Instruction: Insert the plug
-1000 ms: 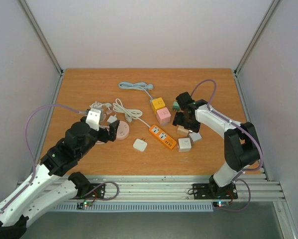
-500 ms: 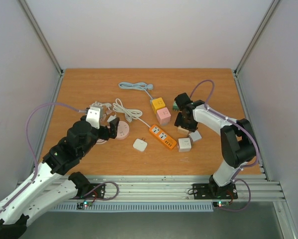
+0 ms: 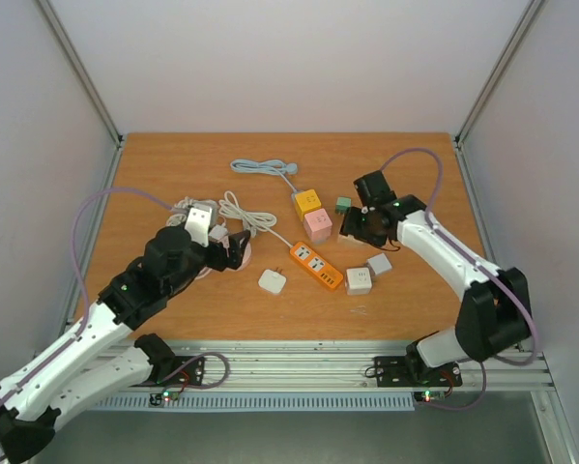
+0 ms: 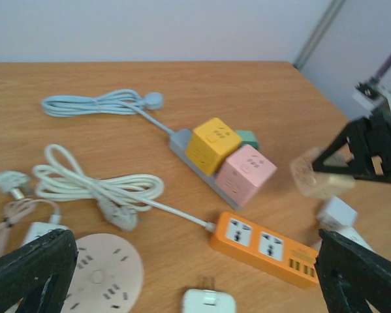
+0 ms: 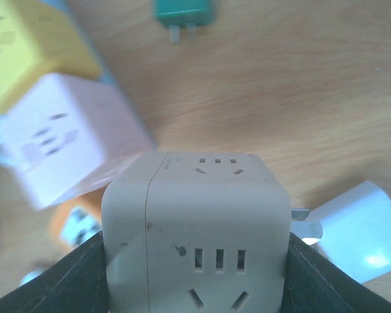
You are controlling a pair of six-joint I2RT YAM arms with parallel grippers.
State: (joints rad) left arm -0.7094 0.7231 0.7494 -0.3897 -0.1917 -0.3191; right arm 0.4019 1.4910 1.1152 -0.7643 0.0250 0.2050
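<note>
The right gripper point(image 3: 359, 225) is clamping the beige cube plug point(image 5: 195, 222) near the pink cube point(image 5: 71, 137). The overhead view is hiding its sockets. The left gripper point(image 4: 195, 277) is holding its fingers point(image 4: 25, 274) wide apart.

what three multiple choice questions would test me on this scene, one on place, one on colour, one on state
1. The green plug lies: A close by the yellow cube; B in mid-air; C at the near edge.
2. The flat two-socket strip is: A blue; B orange; C black.
3. The right end effector is: A open and empty; B shut on the beige cube; C out of view.
Answers: 1 A, it sits by that cube; 2 B, its body is orange; 3 B, the wrist view shows the cube clamped.
</note>
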